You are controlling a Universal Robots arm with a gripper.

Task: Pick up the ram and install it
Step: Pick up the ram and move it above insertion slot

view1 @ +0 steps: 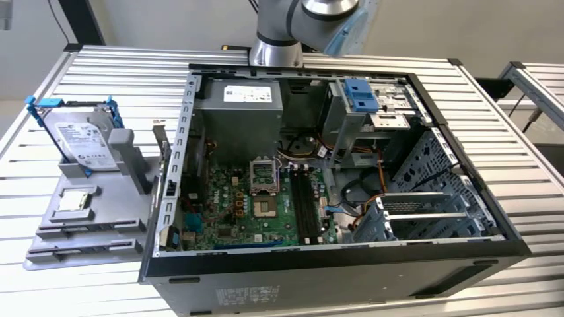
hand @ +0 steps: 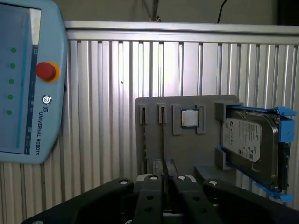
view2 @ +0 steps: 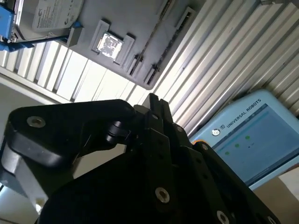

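**Ram waiting in its holder, before the pick**

Ram (hand: 163, 140) is judged to be the thin dark strip standing edge-on in one slot of the grey holder tray (hand: 187, 149). It sits near a square processor chip (hand: 188, 118), with the hard drive (hand: 247, 140) in blue rails further along the same tray. None of its blue face or chips can be made out from this angle.

In both wrist views the gripper (hand: 164, 177) hangs well above the tray. Its jaws are drawn together and nothing is between them. In the first wrist view the line where the jaws meet falls in line with the ram's slot.

In the exterior view the arm (view1: 282, 39) stands beyond the far side of the open computer case (view1: 352, 254). The tray (view1: 105, 205) lies on the slatted table at the exterior view's left. The black memory slots (view1: 304, 205) on the motherboard look unfilled.

The step in hand is judged to be the approach, so the task has barely begun. A grasp would call for the jaws to open and straddle the ram's thin upper edge squarely.
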